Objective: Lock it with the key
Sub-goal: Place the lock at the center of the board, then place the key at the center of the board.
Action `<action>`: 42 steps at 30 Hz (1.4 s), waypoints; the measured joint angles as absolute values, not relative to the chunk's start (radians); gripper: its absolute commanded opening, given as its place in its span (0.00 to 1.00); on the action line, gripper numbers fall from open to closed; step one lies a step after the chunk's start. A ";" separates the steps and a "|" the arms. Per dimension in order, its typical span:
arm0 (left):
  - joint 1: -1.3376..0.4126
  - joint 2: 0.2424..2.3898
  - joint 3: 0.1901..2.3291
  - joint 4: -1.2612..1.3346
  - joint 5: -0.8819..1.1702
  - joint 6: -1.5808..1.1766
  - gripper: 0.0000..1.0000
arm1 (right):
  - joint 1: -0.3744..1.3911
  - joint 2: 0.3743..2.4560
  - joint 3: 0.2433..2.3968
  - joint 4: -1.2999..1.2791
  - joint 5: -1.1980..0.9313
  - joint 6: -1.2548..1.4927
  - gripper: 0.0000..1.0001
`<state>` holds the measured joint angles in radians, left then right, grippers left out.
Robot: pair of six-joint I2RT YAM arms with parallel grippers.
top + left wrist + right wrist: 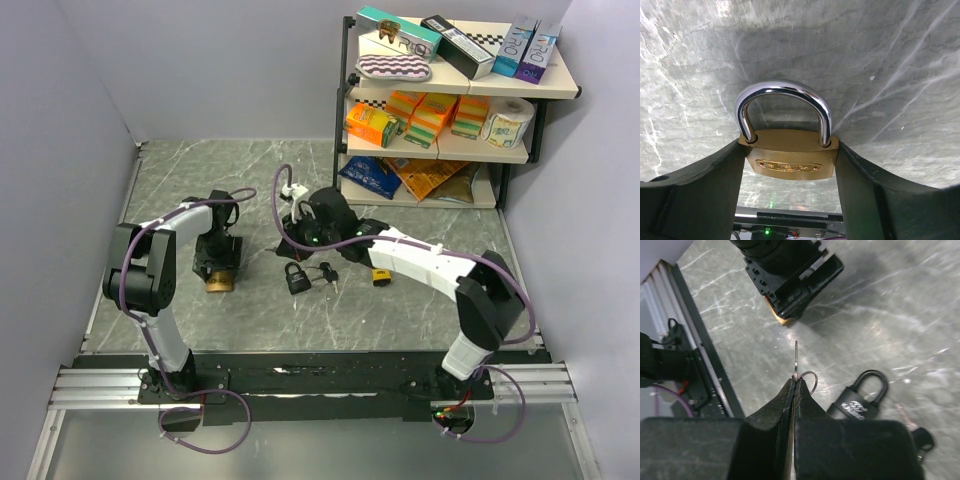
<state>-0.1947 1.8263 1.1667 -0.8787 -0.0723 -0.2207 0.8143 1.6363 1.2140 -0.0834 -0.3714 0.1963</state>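
Left gripper (790,167) is clamped on the brass padlock (789,159) by its sides, low over the surface (880,60) at left. Right gripper (793,390), pinched together on the key (796,357), aims toward it. Risks: the thin key twists or slips in the pinch, or the padlock pivots when pushed.
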 measured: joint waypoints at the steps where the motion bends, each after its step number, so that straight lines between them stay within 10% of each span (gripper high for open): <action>1: -0.194 1.826 1.167 -0.879 -0.072 -0.220 0.82 | 0.816 1.654 1.224 -0.085 -0.381 0.215 0.00; 10: -0.154 1.793 1.172 -0.895 -0.052 -0.204 0.99 | 0.818 1.701 1.230 -0.109 -0.421 0.297 0.00; 23: 0.258 1.446 1.240 -0.872 0.256 -0.229 0.96 | 0.857 1.853 1.294 -0.117 -0.382 0.439 0.00; 42: 0.355 1.274 1.149 -0.817 0.467 -0.284 0.96 | 0.941 2.115 1.455 -0.093 -0.286 0.682 0.05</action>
<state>0.3550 1.2743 1.1492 -0.8165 0.4667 -0.2840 0.9405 2.1147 1.4551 -0.0925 -0.2859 0.6815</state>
